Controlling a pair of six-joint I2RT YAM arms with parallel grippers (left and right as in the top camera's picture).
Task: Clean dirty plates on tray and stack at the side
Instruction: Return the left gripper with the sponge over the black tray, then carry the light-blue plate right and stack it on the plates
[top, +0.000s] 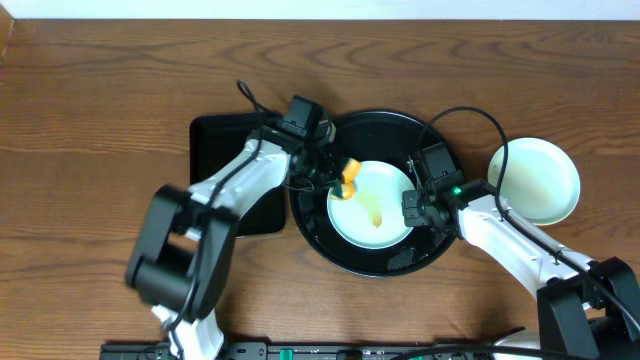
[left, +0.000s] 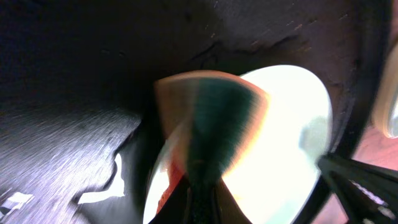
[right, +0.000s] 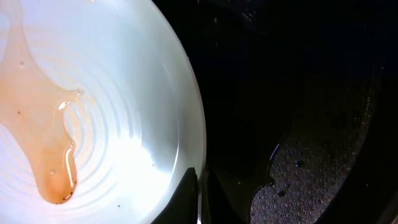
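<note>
The round black tray (top: 345, 135) sits at mid table. A pale mint plate (top: 385, 190) with a brown sauce smear (top: 376, 215) lies in it. My left gripper (top: 335, 175) is shut on an orange sponge with a green face (top: 348, 178), which is pressed at the plate's left rim. The left wrist view shows the sponge (left: 217, 118) blurred over the plate (left: 292, 137). My right gripper (top: 413, 205) pinches the plate's right rim. In the right wrist view its fingers (right: 198, 193) straddle the rim of the plate (right: 137, 112), and the sauce (right: 37, 112) pools on the left.
A smaller rectangular black tray (top: 215, 140) lies left of the round one, under my left arm. A pale plate (top: 535, 180) rests on the wood table to the right, with another rim showing at its left edge. Wet patches lie on the tray floor (right: 311, 180).
</note>
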